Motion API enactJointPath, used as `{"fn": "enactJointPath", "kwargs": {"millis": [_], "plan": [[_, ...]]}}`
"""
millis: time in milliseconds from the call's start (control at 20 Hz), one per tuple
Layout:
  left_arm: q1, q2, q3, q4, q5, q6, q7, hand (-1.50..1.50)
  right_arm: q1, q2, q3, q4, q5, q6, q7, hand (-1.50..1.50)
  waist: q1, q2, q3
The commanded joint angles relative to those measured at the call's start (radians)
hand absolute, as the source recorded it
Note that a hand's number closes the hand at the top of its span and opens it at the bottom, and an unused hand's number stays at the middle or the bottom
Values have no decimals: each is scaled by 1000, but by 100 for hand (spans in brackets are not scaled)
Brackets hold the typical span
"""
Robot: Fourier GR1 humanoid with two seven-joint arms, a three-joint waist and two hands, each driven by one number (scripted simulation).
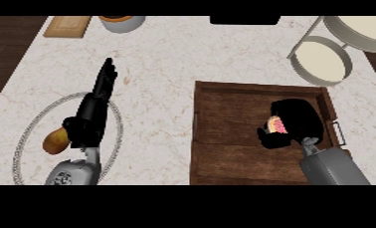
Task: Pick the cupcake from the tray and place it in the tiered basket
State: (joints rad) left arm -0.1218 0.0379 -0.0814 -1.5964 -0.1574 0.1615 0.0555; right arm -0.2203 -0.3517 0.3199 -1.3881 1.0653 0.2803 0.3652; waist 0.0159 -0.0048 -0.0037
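Observation:
On the dark wooden tray (228, 117) my right hand (297, 122) is curled round the cupcake (276, 124); only a bit of pink frosting and tan cake shows between the fingers and thumb. The tiered basket (320, 60) stands at the back right, a cream round tier inside a wire frame, with a second tier (360, 30) cut by the view's edge. My left hand (99, 97) rests open at the left, fingers straight and pointing up the counter, far from the tray.
A wire ring (33, 122) lies on the marble counter at the left, with a brown pear-like item (55, 141) inside it beside my left forearm. A wooden board (67, 26) and a grey bowl (122, 23) sit at the back left.

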Motion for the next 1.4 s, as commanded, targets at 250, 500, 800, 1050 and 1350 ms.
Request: {"fn": "enactJointPath", "kwargs": {"millis": [250, 500, 800, 1050, 1350], "plan": [[-44, 0, 26, 38, 0, -2, 25, 0, -61, -57, -58, 17, 83, 33, -17, 150, -19, 4, 3], [-16, 0, 22, 41, -2, -6, 0, 0, -33, -95, -125, -153, 79, 47, 24, 150, -24, 2, 3], [32, -4, 11, -3, -22, 15, -8, 0, -174, -178, -291, -402, -22, 247, 90, 150, -29, -7, 2], [20, 13, 24, -17, 1, -14, 26, 0, -233, -186, -421, -557, -135, 414, 163, 150, -25, -4, 2], [16, 6, 24, 35, 3, -26, -49, 0, -392, -209, -538, -531, -227, 566, 228, 150, -15, 3, 3]]}}
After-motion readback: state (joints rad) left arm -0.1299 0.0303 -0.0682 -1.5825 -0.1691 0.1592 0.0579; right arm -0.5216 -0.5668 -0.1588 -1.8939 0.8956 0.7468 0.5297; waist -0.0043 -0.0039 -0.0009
